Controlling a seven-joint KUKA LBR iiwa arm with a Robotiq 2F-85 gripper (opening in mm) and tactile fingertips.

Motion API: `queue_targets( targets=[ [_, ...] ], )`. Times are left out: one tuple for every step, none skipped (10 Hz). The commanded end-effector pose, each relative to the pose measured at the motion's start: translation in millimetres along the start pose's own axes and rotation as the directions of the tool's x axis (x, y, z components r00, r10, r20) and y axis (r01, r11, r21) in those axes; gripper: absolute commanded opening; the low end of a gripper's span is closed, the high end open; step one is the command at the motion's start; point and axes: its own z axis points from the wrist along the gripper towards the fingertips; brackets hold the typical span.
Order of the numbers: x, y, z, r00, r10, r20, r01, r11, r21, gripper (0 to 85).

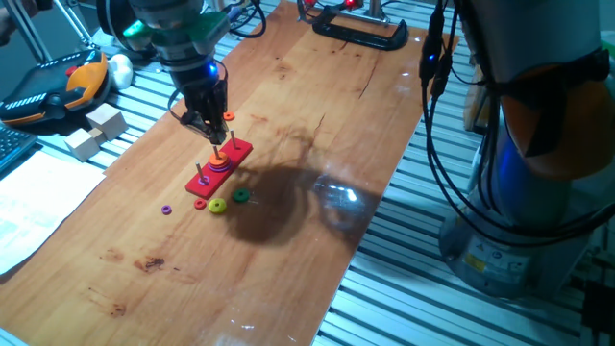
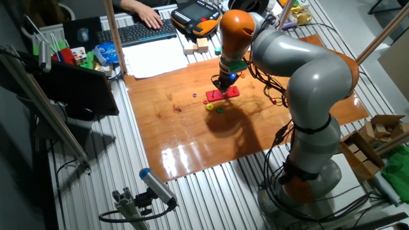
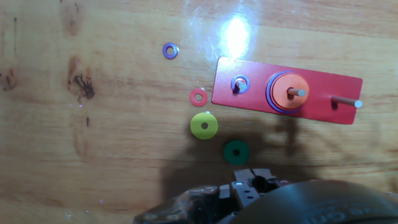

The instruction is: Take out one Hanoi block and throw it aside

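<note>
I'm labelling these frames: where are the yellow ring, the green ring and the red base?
yellow ring (image 3: 204, 126), hand view, on its flat face.
green ring (image 3: 236, 152), hand view, its face.
red base (image 3: 323, 84), hand view, bare top.

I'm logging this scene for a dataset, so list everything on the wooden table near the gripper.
Red base: one, red, three pegs, on the wooden table.
Stacked rings: orange on blue, middle peg.
Small ring: one, blue-grey, on an end peg.
Hanoi block: one, yellow, flat on the table beside the base.
Green ring: one, next to the yellow one.
Small red ring: one, by the base's edge.
Purple ring: one, farther off.
Gripper: one, dark, above the base; opening unclear.
</note>
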Motion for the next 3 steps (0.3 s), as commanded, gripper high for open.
queue_targets(
  targets=[
    [0.6,0.0,-0.5,1.0,0.003,-0.007,-0.003,1.0,-0.005,0.7],
    [2.0,0.2,-1.3,1.0,0.007,-0.012,-0.007,1.0,-0.009,0.7],
    [1.8,0.2,-1.2,1.0,0.012,-0.01,-0.012,1.0,-0.007,0.7]
  ],
)
